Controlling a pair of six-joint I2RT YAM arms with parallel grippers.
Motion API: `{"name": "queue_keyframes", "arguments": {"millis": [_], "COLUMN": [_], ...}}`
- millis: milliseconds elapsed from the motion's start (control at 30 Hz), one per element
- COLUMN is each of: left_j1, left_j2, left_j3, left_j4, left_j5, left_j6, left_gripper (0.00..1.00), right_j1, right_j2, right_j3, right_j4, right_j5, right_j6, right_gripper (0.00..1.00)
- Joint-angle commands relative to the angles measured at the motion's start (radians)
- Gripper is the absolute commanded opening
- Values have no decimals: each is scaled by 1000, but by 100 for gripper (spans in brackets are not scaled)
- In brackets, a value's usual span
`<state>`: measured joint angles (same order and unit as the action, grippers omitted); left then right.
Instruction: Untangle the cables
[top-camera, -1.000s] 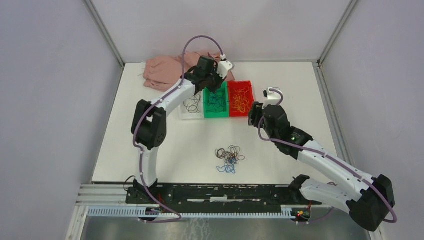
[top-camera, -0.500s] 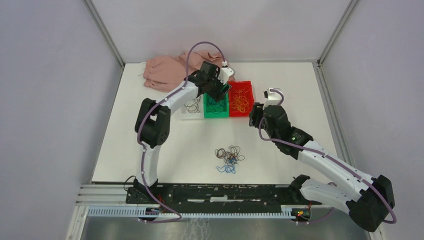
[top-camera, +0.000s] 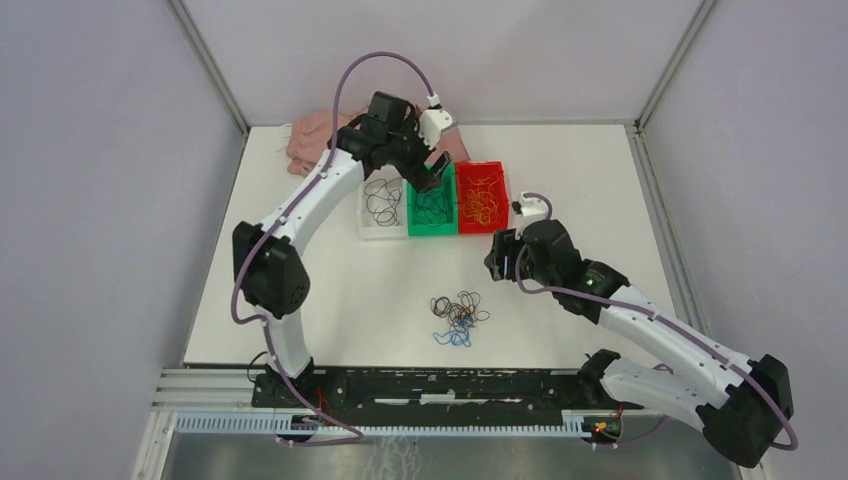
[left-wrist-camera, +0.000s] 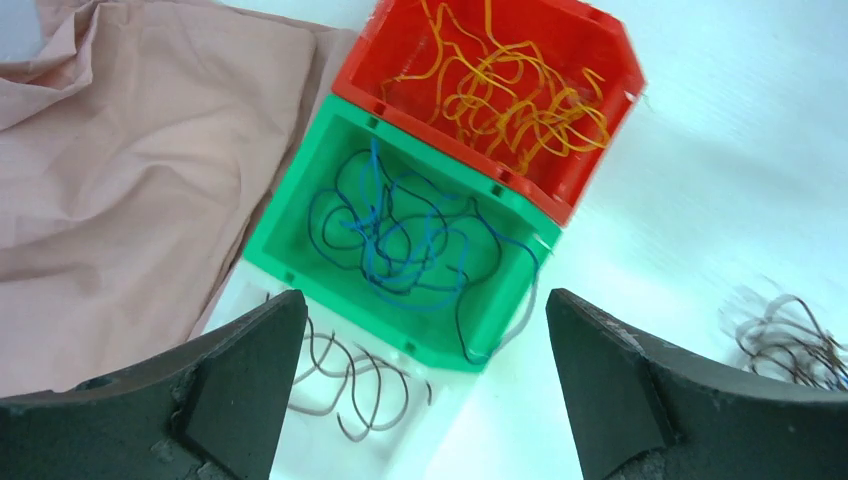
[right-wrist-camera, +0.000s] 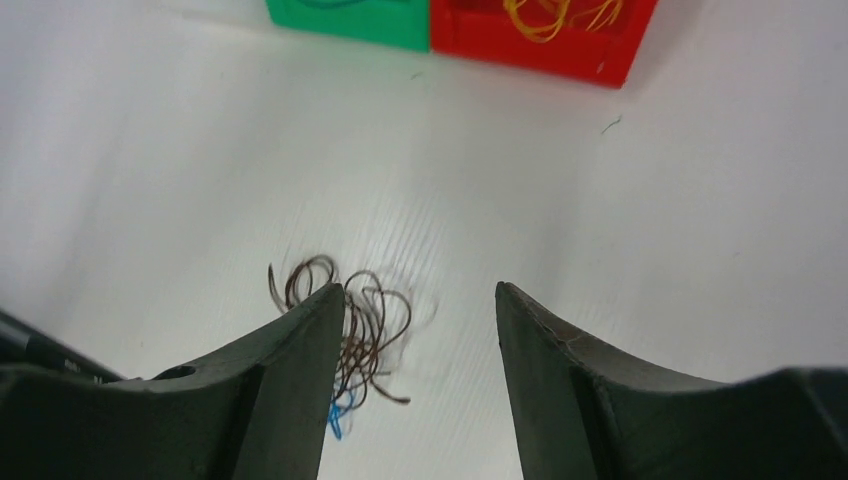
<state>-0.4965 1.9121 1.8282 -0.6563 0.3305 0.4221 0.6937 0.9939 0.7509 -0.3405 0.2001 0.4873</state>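
The loose cables (top-camera: 458, 318) — a light, springy, snag-prone knot of brown and blue strands — are left on the table (top-camera: 330, 290); an outer loop is best pinched. Both jaws are spread, empty: the left gripper (left-wrist-camera: 425, 330) is held over the green bin (left-wrist-camera: 290, 210), the right gripper (right-wrist-camera: 420, 300) near the knot, unobstructed.

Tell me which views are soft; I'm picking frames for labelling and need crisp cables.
Top external: evenly lit, sharp, faint shadows on the table. Left wrist: blue cables crisp in their bin, tangle at the right edge smeared. Right wrist: that tangle blurred and ghosted, the dark fingers sharper.
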Motion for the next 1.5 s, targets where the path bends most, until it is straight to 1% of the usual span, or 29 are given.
{"name": "queue_keyframes", "arguments": {"millis": [0,100,233,333,400,500,633,767,933,967,1033,1233,1333,1367,1467], "left_j1": [3,18,50,75,88,91,91,93,93,93,93,93,92,92,93], "left_j2": [-130,-196,-259,-287,-304,-337,-365,-386,-399,-401,-404,-416,-431,-437,-451], "left_j3": [-29,-120,-198,-214,-228,-259,-284,-296,-305,-307,-310,-324,-342,-349,-369], "left_j4": [-137,-148,-149,-149,-147,-134,-131,-126,-127,-128,-128,-124,-126,-131,-157], "left_j5": [89,113,140,152,160,160,160,156,159,162,166,171,175,183,210], "left_j6": [70,80,76,51,42,36,33,31,34,34,33,27,33,41,69], "left_gripper": [97,97,97,97,97,97,97,97,97,97,97,96,95,95,93], "right_j1": [94,201,377,518,582,608,609,603,588,589,586,569,555,550,525], "right_j2": [-49,-47,-14,84,169,285,387,453,515,523,524,496,436,405,317], "right_j3": [-40,-61,-80,-57,-32,-21,-3,14,16,17,15,8,12,15,31], "right_j4": [-113,-146,-110,-90,-72,-12,64,128,170,175,187,216,218,221,221], "right_j5": [-144,-145,-111,-37,-8,10,52,132,149,150,142,110,80,71,43], "right_j6": [-7,-17,-53,-106,-113,-114,-123,-151,-171,-174,-174,-156,-153,-153,-141], "right_gripper": [63,61,59,58,59,59,59,58,54,52,45,15,4,1,0]}}
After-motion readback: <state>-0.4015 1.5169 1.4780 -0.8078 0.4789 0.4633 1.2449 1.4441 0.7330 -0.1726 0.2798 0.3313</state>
